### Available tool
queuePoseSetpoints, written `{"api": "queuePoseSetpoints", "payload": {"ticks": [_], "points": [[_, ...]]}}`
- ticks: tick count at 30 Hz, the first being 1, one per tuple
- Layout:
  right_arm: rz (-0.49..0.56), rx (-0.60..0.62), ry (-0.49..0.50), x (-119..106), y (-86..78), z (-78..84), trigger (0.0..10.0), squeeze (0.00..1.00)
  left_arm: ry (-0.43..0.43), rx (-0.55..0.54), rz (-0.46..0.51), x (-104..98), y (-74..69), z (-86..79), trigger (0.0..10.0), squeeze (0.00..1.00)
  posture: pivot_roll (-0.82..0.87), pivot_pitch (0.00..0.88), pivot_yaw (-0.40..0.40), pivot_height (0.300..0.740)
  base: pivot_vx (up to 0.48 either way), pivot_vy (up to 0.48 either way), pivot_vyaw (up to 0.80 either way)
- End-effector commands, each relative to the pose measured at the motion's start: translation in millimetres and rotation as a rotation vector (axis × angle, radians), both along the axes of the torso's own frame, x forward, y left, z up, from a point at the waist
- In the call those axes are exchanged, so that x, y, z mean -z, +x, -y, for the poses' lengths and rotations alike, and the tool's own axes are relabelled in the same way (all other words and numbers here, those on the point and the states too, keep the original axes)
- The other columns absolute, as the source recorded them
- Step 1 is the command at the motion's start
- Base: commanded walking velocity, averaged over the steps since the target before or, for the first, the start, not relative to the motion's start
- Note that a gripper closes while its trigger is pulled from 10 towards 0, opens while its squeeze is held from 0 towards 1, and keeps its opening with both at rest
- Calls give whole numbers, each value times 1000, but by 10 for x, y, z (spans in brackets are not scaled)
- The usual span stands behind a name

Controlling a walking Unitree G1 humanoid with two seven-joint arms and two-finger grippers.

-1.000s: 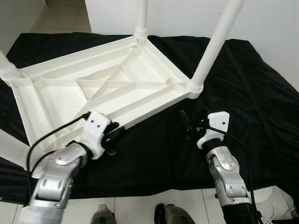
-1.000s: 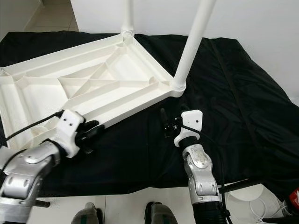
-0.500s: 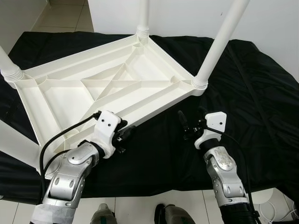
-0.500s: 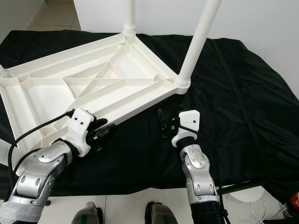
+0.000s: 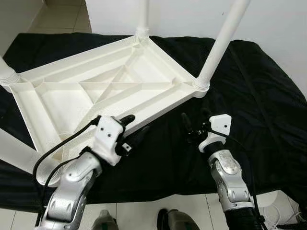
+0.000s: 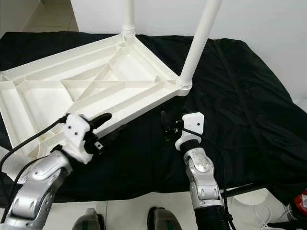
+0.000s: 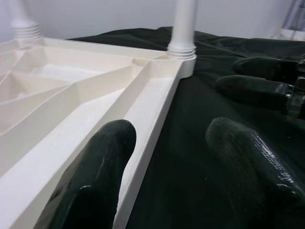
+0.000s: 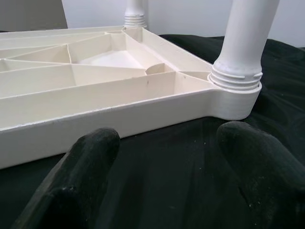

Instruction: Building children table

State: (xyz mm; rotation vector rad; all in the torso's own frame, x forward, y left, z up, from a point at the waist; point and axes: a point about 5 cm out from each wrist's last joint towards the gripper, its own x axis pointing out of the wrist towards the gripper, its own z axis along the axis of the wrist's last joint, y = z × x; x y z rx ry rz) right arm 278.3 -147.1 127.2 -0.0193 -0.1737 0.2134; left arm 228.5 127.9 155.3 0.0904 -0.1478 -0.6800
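Left gripper point(image 5: 132, 127): fingers spread wide, straddling the near rim of the table top point(image 5: 62, 98); one finger point(image 7: 97, 167) over the rim's upper edge, the other point(image 7: 248, 167) over the black cloth point(image 5: 259, 86). Not closed on anything.

Right gripper point(image 5: 194, 124): also wide, holding nothing, hovering over the cloth just at 6 o'clock of the near right leg point(image 5: 220, 45) socket, pointed at the rim.

Table top: white moulded plastic, lying upside down on the cloth-covered counter, ribbed underside up, rotated so one corner points toward 1 o'clock. Legs stand in the corner sockets: one at 12 o'clock point(image 5: 142, 17), one at 9 o'clock point(image 5: 7, 72), the near right at 2 o'clock.

Handling, judged: light for its bulk, stiff thanks to the ribs, smooth and likely slippery. The thin rim wall suits a pinch grip; legs would give leverage but could work loose at the threaded collars. Awkward for one arm, so better taken at two points.

Hard to make out: leg tops cut off by the frame. The fourth corner at 8 o'clock sits behind the left arm; a white shape there may be a leg, but its seating can't be told. Counter edges hidden under the cloth.
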Motion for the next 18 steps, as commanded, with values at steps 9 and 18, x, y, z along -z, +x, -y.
{"api": "queuePoseSetpoints", "payload": {"ticks": [9,18], "points": [[-3,-51,2,8,67,-141,10000,0,62,112,-85,239,-137,56,10000,0,126,83,-87,740,0,0,0],[1,-40,-6,-3,76,-88,10000,0,127,149,-116,383,-75,40,10000,0,107,77,-87,740,0,0,0]]}}
